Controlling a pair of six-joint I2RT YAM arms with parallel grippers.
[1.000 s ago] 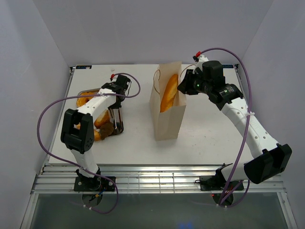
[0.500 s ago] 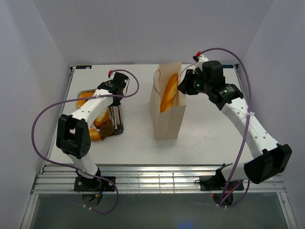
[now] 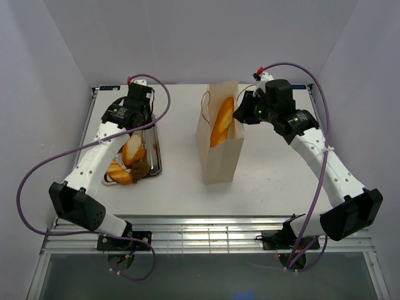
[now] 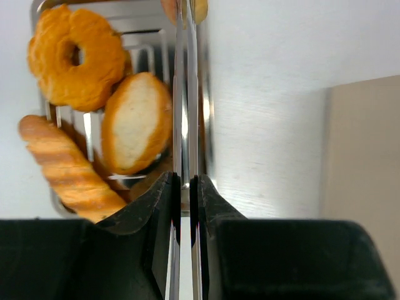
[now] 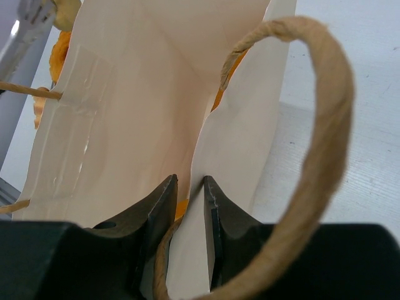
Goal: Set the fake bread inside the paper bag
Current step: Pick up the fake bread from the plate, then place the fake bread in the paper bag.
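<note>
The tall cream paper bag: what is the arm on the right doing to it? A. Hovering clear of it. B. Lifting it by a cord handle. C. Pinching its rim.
C: the right gripper has one black finger on each side of a wall of the cream paper bag, and the looped cord handle lies outside them.

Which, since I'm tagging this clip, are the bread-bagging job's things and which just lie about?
Job: paper bag, baguette inside it, ring donut, oval roll, long loaf, tongs in the left gripper, right gripper pinching the bag's wall.
Lying about: steel tray.
</note>
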